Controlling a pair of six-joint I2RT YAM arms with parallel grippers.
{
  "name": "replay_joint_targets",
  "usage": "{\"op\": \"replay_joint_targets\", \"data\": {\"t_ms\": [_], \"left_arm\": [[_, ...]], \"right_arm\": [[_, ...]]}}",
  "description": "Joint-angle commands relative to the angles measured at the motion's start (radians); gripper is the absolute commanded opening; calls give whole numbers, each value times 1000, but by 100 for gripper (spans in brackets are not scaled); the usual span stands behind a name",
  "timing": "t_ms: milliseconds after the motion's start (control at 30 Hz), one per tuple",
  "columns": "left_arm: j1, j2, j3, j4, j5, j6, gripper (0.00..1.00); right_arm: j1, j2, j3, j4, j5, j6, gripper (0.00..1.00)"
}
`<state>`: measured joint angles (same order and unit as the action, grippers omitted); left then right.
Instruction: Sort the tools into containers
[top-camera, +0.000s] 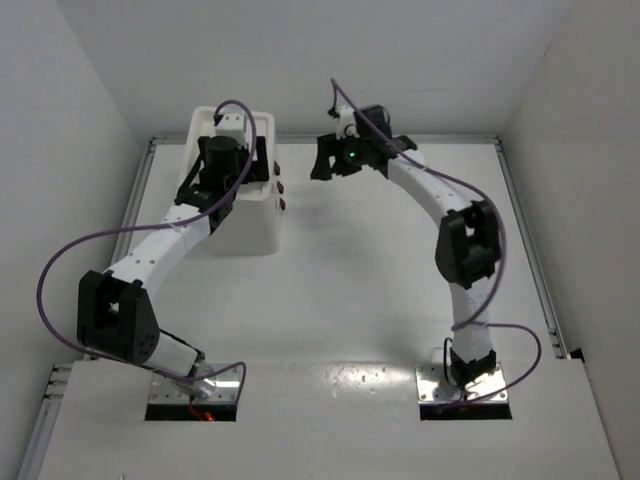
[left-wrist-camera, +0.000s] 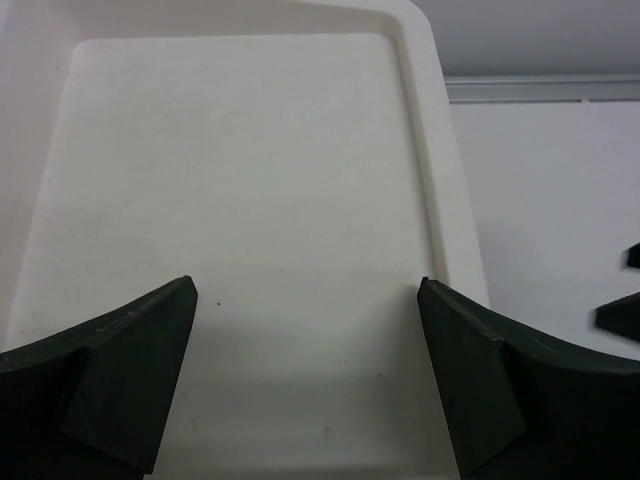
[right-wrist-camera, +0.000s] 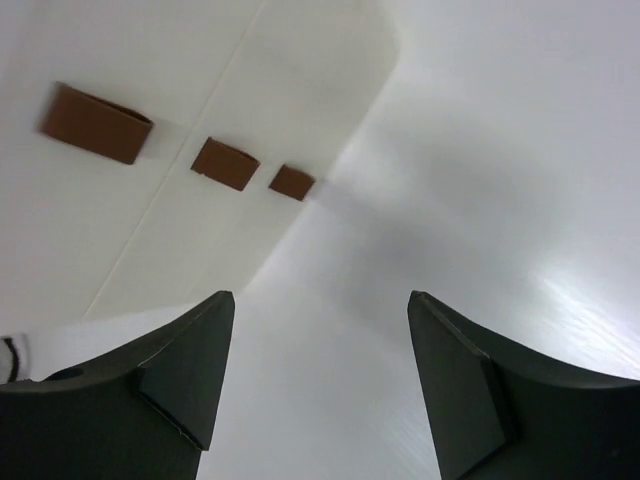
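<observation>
Top external view: a white, smooth table (top-camera: 350, 290) is boxed in by plain white walls, with a metal rail (top-camera: 527, 240) along each side edge. One white plastic boxy drawer unit (top-camera: 250, 225) stands at the far left of the table. Three small dark-red knobs (top-camera: 281, 185) line the side of it that faces the middle of the table.

Two white-and-black arms rise from metal plates at the near edge, and a purple cable (top-camera: 42, 290) loops along each arm. The left arm (top-camera: 150, 255) bends over the unit, and its wrist covers much of the unit's shallow rimmed top tray (left-wrist-camera: 425, 150).

In the left wrist view, the left gripper (left-wrist-camera: 305, 288) hangs above the tray floor, which is matt white plastic with rounded corners and a raised lip. Its two dark, wedge-shaped fingers (left-wrist-camera: 130, 350) stand wide apart with nothing between them. Two small dark shapes sit at the right edge of that view, cropped too tightly to name.

The right arm (top-camera: 440, 195) arches to the far middle of the table. It carries the right gripper (right-wrist-camera: 320, 297) near the knob side of the unit but apart from it. Its two dark fingers (right-wrist-camera: 470, 390) are spread and hold nothing. In the right wrist view, the three knobs appear as flat rectangular tabs in one row on the unit's glossy face. The glossy table lies below the fingers.
</observation>
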<state>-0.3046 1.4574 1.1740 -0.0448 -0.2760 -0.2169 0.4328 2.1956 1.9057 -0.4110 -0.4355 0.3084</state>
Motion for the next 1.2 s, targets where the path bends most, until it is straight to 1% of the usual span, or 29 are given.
{"op": "replay_joint_targets", "data": {"t_ms": [0, 100, 167, 200, 233, 267, 333, 400, 433, 467, 567, 600, 633, 733, 767, 800, 833, 900, 1000, 1167], "left_arm": [[-27, 38, -19, -274, 61, -44, 100], [-27, 38, 35, -264, 37, -29, 100], [-27, 38, 101, -264, 27, -19, 100], [-27, 29, 120, -264, -1, -19, 100], [-27, 29, 151, -238, -15, -19, 100], [-27, 18, 162, -221, -29, -9, 100], [-27, 6, 209, -175, -71, 17, 100], [-27, 6, 260, -164, -109, 27, 100], [-27, 6, 323, -164, -121, 27, 100], [-27, 6, 354, -164, -132, 46, 100], [-27, 15, 446, -127, -192, 102, 100], [-18, 15, 461, -110, -240, 135, 100], [-5, 5, 489, -84, -258, 148, 100], [38, 4, 527, -84, -302, 166, 100], [38, -6, 527, -84, -302, 166, 100], [64, -6, 527, -84, -311, 166, 100], [73, -20, 518, -84, -312, 166, 100], [91, -29, 487, -93, -312, 166, 100], [137, -29, 475, -93, -312, 157, 100], [177, -38, 454, -112, -292, 134, 100]], "right_arm": [[-61, -206, -64, -43, 148, -144, 71], [-130, -302, -140, -95, 230, -201, 68], [-173, -347, -223, -127, 271, -229, 67], [-218, -396, -281, -127, 314, -262, 65], [-241, -421, -313, -140, 334, -275, 65], [-288, -439, -342, -153, 345, -287, 63], [-331, -477, -414, -167, 345, -315, 62], [-380, -490, -488, -176, 345, -342, 58], [-393, -490, -510, -176, 345, -342, 58], [-416, -490, -552, -176, 362, -342, 57], [-451, -456, -579, -167, 372, -342, 55], [-462, -439, -579, -157, 383, -342, 55], [-462, -424, -570, -157, 406, -324, 53], [-483, -363, -518, -146, 406, -305, 52], [-493, -346, -508, -135, 406, -305, 52], [-503, -330, -496, -135, 380, -305, 52], [-503, -286, -466, -135, 371, -295, 52], [-516, -238, -424, -161, 342, -295, 52], [-526, -148, -305, -195, 342, -285, 52], [-536, -59, -208, -247, 342, -305, 50]]}}
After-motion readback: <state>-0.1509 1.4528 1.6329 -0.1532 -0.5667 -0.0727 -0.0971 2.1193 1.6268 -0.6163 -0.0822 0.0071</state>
